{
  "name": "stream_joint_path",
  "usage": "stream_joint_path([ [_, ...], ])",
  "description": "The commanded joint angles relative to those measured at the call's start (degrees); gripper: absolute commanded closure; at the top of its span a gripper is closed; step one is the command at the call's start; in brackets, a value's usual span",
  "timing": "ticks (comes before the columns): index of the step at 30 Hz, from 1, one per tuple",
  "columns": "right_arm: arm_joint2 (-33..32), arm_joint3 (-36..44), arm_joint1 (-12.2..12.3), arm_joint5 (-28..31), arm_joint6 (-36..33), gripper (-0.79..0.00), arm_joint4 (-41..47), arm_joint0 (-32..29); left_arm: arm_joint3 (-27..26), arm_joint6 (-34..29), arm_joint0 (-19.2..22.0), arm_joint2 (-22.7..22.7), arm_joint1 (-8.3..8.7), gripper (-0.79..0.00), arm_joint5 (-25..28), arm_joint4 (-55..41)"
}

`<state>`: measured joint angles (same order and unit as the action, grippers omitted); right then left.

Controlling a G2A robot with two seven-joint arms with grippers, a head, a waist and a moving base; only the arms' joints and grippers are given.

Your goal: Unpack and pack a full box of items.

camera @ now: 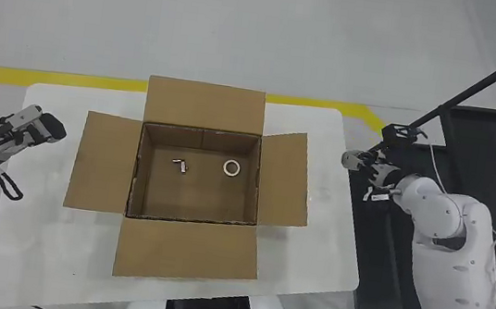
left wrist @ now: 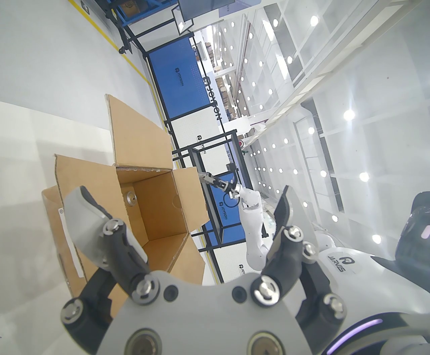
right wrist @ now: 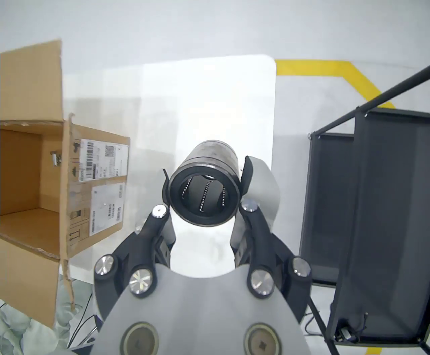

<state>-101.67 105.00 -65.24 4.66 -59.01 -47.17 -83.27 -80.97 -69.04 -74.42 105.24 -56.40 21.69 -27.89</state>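
Right gripper (right wrist: 206,182): fingers clamped on the bearing (right wrist: 211,158), a smooth dark metal cylinder with ball rows inside, held at the white table's (camera: 319,256) right edge.
Left gripper (left wrist: 181,203): fingers wide apart, empty.
Box (camera: 205,107): brown cardboard, flaps spread; a ring (camera: 230,167) and a small metal part (camera: 181,163) lie inside.

Setting: industrial hall, robot work cell. Evidence noted: sealed grey floor (camera: 245,24) marked with a yellow lane line (camera: 71,80); blue partition panels (left wrist: 181,80) set in black frames; high white ceiling hung with rows of round lights (left wrist: 349,115); black metal rack (camera: 491,147) placed beside a white table (camera: 33,231); labelled cardboard box (camera: 205,107) laid open on it.
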Motion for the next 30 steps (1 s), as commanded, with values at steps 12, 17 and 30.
stream_joint_path([
  [12,10.3,-16.6,-0.4,-6.5,1.9,0.0,-6.5,7.8,0.0,0.0,0.0,0.0,0.0,-0.785,0.0,0.0],
  [17,13.8,-21.4,-0.8,-8.4,1.6,0.0,-7.2,11.3,0.0,0.0,0.0,0.0,0.0,-0.785,0.0,0.0],
  [30,19.3,-31.6,-1.6,-11.9,5.1,0.0,-9.0,18.4,0.0,0.0,0.0,0.0,0.0,-0.785,0.0,0.0],
])
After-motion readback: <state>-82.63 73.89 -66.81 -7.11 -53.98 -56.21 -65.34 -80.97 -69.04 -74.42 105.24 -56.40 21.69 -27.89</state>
